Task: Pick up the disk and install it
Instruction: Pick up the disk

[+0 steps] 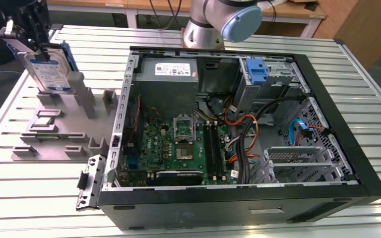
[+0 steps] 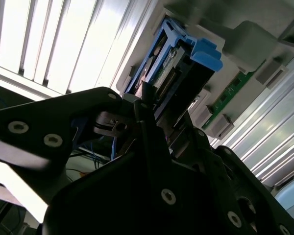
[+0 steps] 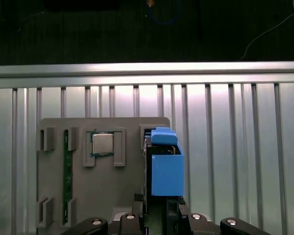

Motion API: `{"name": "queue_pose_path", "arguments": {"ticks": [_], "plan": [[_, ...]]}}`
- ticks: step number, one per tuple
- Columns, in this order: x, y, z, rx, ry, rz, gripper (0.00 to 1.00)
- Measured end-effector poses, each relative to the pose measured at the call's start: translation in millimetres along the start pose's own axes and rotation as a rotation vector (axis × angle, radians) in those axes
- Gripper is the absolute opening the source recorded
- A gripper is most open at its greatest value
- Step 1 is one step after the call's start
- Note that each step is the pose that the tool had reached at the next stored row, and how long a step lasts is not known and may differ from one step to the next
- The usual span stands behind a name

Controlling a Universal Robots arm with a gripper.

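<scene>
Gripper clamped on the disk, held on edge at the grey fixture, off the open computer case toward the exterior view's left. Disk's blue-and-white label faces outward, print illegible.

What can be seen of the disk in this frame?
The disk is a flat silver-metal rectangle with a blue-and-white label on its broad face, framed by a blue plastic carrier bracket. It stands on edge, leaning slightly, in a slot of the grey fixture on the slatted table, at the exterior view's left, outside the open computer case. The gripper is at its upper edge; it has a hold.
</scene>
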State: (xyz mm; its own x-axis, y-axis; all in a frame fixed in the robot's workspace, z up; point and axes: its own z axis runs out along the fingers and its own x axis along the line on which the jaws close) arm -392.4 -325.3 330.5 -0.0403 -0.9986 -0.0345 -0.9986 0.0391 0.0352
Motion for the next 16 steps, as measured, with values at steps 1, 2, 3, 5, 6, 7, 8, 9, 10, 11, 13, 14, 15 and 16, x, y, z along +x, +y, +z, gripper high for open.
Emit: {"name": "queue_pose_path", "arguments": {"ticks": [1, 2, 3, 5, 6, 7, 8, 9, 10, 11, 13, 14, 15, 16], "plan": [[-0.1, 0.1, -2.1, 0.0001, -0.0001, 0.0, 0.35], [-0.1, 0.2, -4.2, 0.0, 0.0, 0.0, 0.35], [-0.2, 0.2, -6.3, -0.0001, 0.0, 0.0, 0.35], [-0.3, 0.3, -8.9, 0.0, 0.0, 0.0, 0.35], [-0.3, 0.3, -8.8, 0.0003, -0.0001, 0.0, 0.35], [-0.3, 0.3, -8.9, 0.0003, -0.0001, 0.0, 0.35], [-0.3, 0.3, -9.2, 0.0001, 0.0, 0.0, 0.35], [-0.3, 0.3, -9.3, 0.0001, 0.0, 0.0, 0.35], [-0.3, 0.3, -9.3, 0.0, 0.0, 0.0, 0.35], [-0.3, 0.3, -9.4, 0.0, 0.0, 0.0, 0.35], [-0.3, 0.3, -9.4, 0.0001, 0.0, 0.0, 0.35], [-0.3, 0.3, -9.4, 0.0001, 0.0, 0.0, 0.35], [-0.3, 0.3, -9.4, 0.0001, 0.0, 0.0, 0.35], [-0.3, 0.3, -9.5, 0.0001, 0.0, 0.0, 0.35]]}}
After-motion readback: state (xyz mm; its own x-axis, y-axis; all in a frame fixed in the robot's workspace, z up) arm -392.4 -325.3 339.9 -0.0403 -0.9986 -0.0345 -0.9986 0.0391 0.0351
